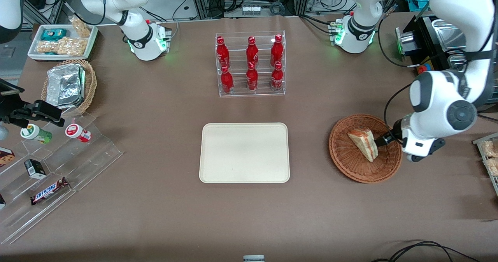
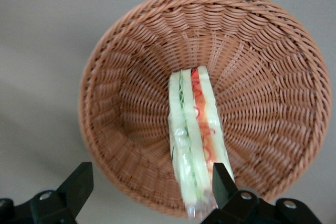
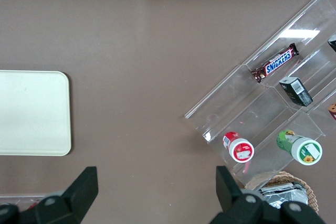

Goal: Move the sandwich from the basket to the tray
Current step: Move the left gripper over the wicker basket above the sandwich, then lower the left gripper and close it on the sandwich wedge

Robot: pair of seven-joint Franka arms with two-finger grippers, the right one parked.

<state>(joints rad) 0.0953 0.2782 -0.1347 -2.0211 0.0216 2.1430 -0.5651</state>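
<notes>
Sandwich point(image 1: 364, 143): I see it in the basket point(image 1: 350, 164) — long axis toward my gripper point(image 1: 383, 139).
Gripper: fingers spread wide — gripping nothing.

Sandwich point(image 1: 365, 143) in basket point(image 1: 350, 164) (tilted), end effector point(image 1: 383, 140) at its edge; tray point(image 1: 244, 152) bare, beside basket on desk point(image 1: 155, 199).
</notes>
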